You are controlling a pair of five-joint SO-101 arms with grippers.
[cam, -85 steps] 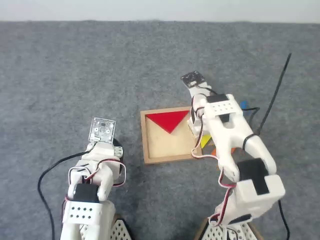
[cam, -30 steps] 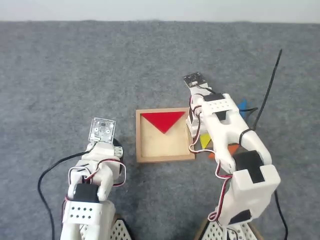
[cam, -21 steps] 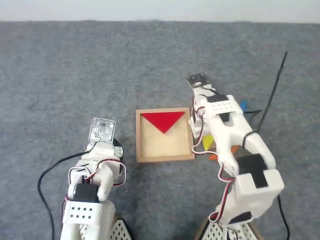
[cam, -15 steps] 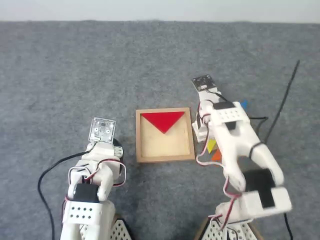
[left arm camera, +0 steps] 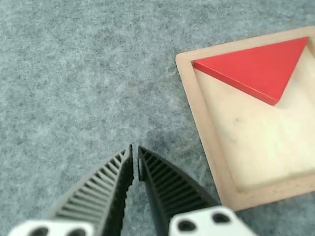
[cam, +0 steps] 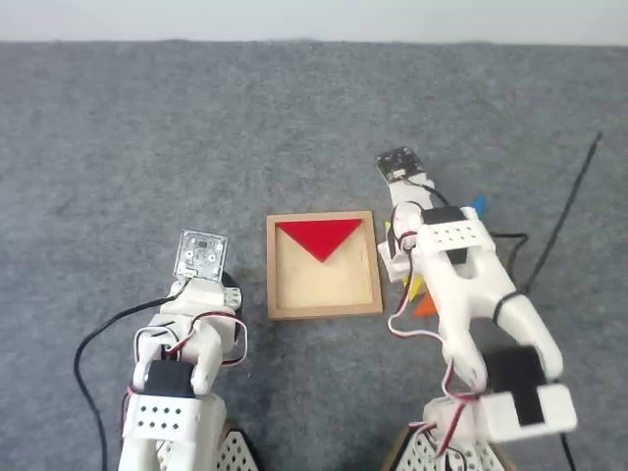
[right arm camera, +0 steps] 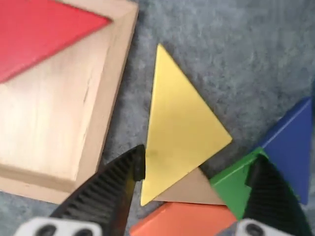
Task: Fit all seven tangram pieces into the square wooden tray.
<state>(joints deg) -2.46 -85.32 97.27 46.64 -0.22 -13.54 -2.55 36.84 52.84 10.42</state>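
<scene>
Right pincer [right arm camera: 197, 164]: spread wide and grasping nothing. It hangs over the loose pieces just beside the tray [right arm camera: 106, 118], with one finger at the yellow triangle's [right arm camera: 177, 128] edge and the other above the green piece [right arm camera: 236, 184].
Left pincer [left arm camera: 135, 150]: clenched with nothing between its fingers, over bare grey worktop [cam: 147, 128] near the tray's rim.
Tray: flat on the worktop between the two arms.
Red triangle [cam: 322, 235]: inside the tray, its long side along one wall.
Loose pieces: yellow, tan [right arm camera: 194, 191], green, blue [right arm camera: 290, 147] and orange [right arm camera: 182, 221], clustered outside the tray.
</scene>
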